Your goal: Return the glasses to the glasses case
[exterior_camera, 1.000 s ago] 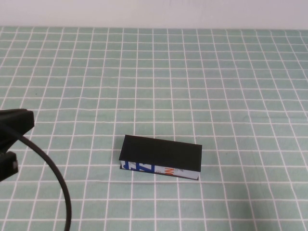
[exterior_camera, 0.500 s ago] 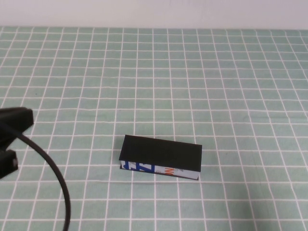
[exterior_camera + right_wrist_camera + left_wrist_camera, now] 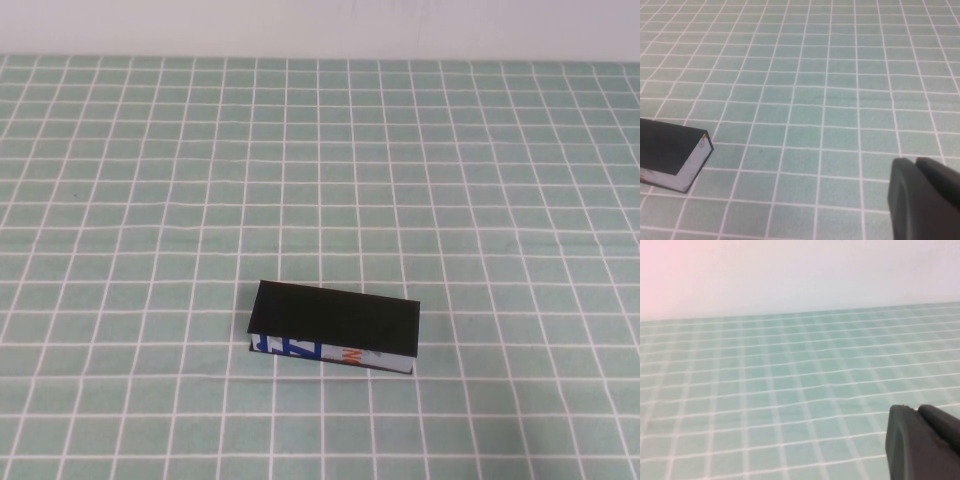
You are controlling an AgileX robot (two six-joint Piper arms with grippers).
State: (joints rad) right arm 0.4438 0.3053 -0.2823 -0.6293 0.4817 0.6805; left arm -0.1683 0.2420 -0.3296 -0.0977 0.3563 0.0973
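Note:
The glasses case (image 3: 333,327) lies shut on the green checked cloth, black lid on top, its white side with blue and orange marks facing me. One end of it shows in the right wrist view (image 3: 671,154). The glasses are not in view. Neither gripper shows in the high view. My left gripper (image 3: 916,409) hangs over bare cloth, its fingers pressed together and empty. My right gripper (image 3: 914,161) is off to the case's right side, well apart from it, fingers pressed together and empty.
The green checked cloth (image 3: 320,180) covers the whole table up to a white wall (image 3: 320,25) at the back. Nothing else stands on it around the case.
My left arm and its black cable have drawn back off the left edge of the high view and are gone from it now. The case has not moved.

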